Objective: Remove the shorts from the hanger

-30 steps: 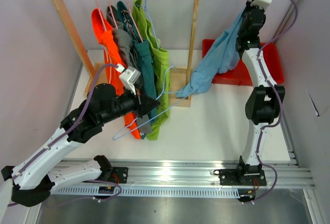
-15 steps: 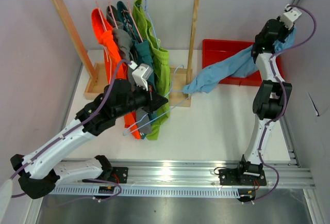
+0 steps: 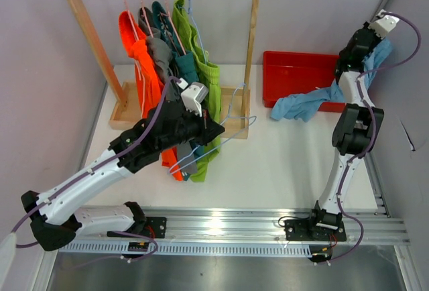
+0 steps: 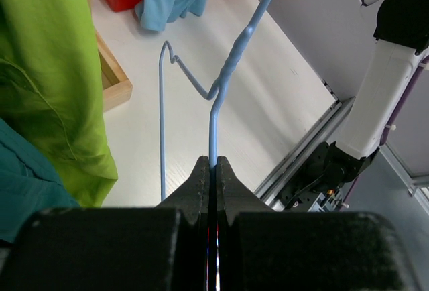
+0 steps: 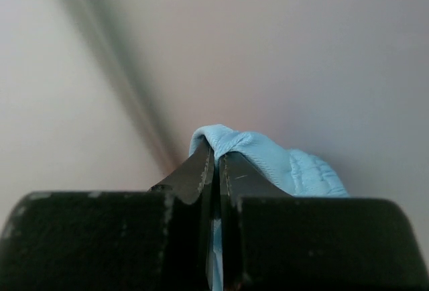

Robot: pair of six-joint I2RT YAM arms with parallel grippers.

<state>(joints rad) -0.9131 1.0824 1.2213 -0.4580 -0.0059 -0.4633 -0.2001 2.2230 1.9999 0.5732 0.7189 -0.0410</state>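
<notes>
My left gripper [image 3: 216,130] is shut on an empty blue wire hanger [image 3: 234,132], held in front of the rack; the left wrist view shows the wire [image 4: 228,70] pinched between the closed fingertips [image 4: 213,165]. My right gripper [image 3: 377,41] is raised at the far right by the wall, shut on the light blue shorts [image 3: 301,106], which drape across the red tray's front edge onto the table. The right wrist view shows the fabric [image 5: 281,160] in its jaws [image 5: 216,155]. Orange [image 3: 137,56], grey [image 3: 159,53], teal [image 3: 184,70] and lime green shorts [image 3: 209,80] hang on the rack.
A wooden clothes rack [image 3: 253,49] stands at the back left with its base frame on the table. The red tray [image 3: 295,70] sits at the back right. Walls close in on both sides, and a metal rail runs along the near edge.
My right gripper has swung right to the wall, pulling the light blue shorts off the hanger and over the tray. My left gripper has pushed right with the hanger.
</notes>
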